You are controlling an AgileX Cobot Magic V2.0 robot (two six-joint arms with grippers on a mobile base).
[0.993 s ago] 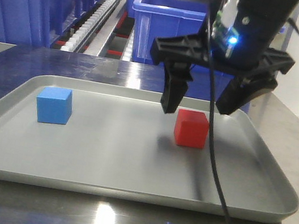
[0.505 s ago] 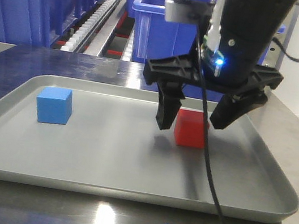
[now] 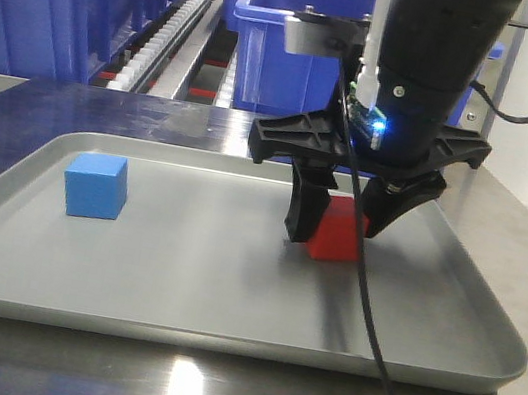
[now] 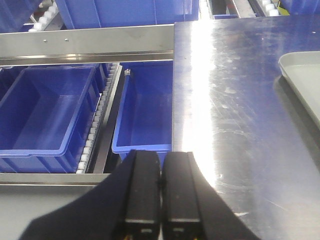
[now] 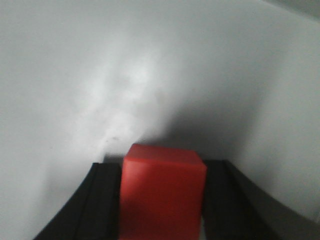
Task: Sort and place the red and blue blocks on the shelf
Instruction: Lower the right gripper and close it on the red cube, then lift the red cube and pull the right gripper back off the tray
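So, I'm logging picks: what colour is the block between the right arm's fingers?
Red. The red block shows best in the right wrist view.

Front view: low, near tabletop height, facing across wide grey rimmed metal tray [image 3: 180,275] toward big blue plastic bins [image 3: 50,20]. Left wrist view: high, tilted down over brushed-steel tabletop [image 4: 235,110], tray corner at right edge. Right wrist view: very close above tray floor; shares bright red matte cube [image 3: 334,238] with front.
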